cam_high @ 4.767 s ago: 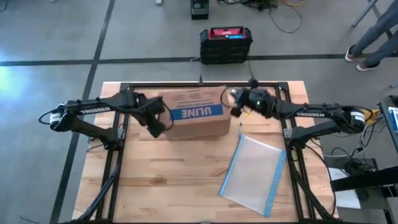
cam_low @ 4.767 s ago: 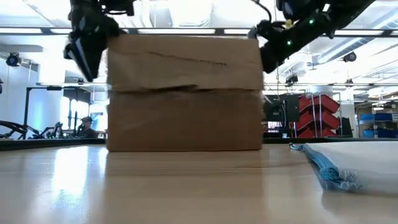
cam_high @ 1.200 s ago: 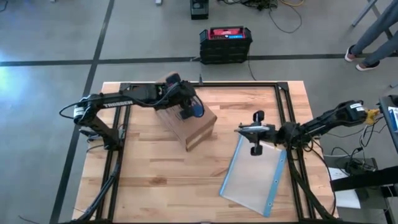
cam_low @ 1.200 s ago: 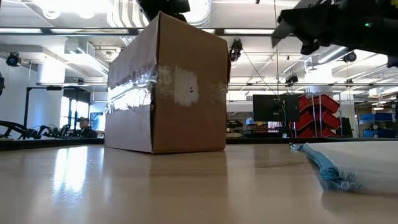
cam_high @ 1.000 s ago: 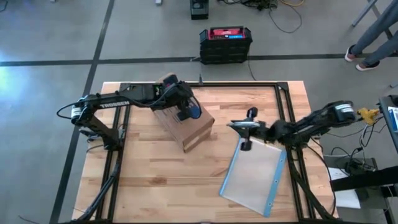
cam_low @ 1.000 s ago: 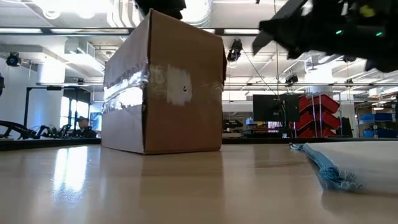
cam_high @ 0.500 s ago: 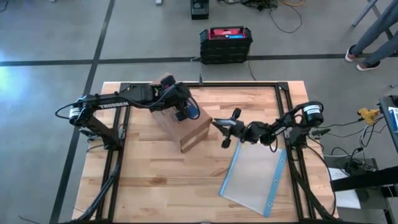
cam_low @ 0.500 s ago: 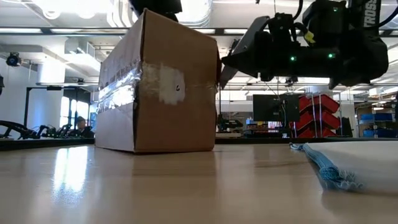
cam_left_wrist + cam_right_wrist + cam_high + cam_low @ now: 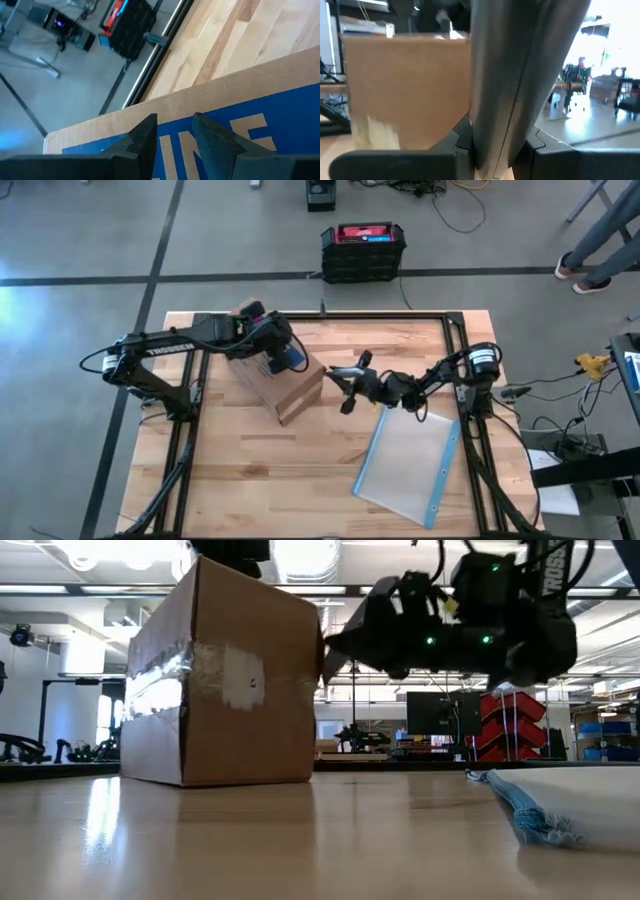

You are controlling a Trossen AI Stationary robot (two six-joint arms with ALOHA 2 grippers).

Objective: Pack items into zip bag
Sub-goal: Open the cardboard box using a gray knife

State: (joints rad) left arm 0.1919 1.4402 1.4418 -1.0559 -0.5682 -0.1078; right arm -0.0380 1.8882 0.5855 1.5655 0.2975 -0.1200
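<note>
The brown ULINE cardboard box [image 9: 285,390] stands on its base at the table's far middle, turned askew. It also shows in the low view [image 9: 220,680]. My left gripper [image 9: 283,358] is on the box's top, its fingers close together. My right gripper [image 9: 345,385] hangs above the table just right of the box's right corner. The clear zip bag [image 9: 410,465] with blue edging lies flat at the near right, untouched. It also shows in the low view [image 9: 580,800]. A small silver item shows in my right gripper. My left gripper presses its near-shut fingertips [image 9: 145,132] down on the box's top face, on the blue ULINE print [image 9: 175,125] near the far edge. The fingers come from above. The box stands on the table.
Black frame rails [image 9: 460,370] run along the table's sides and far edge. A black and red case [image 9: 363,250] sits on the floor beyond the far edge. A person's legs [image 9: 600,240] show at the far right. Bare tabletop [image 9: 270,480] lies at the near left.
My left gripper has gone toward the table's left edge with the box under it. The box has slid left along the table and turned a little. My right gripper has gone from over the bag's far end toward the left, up to the box's right corner.
</note>
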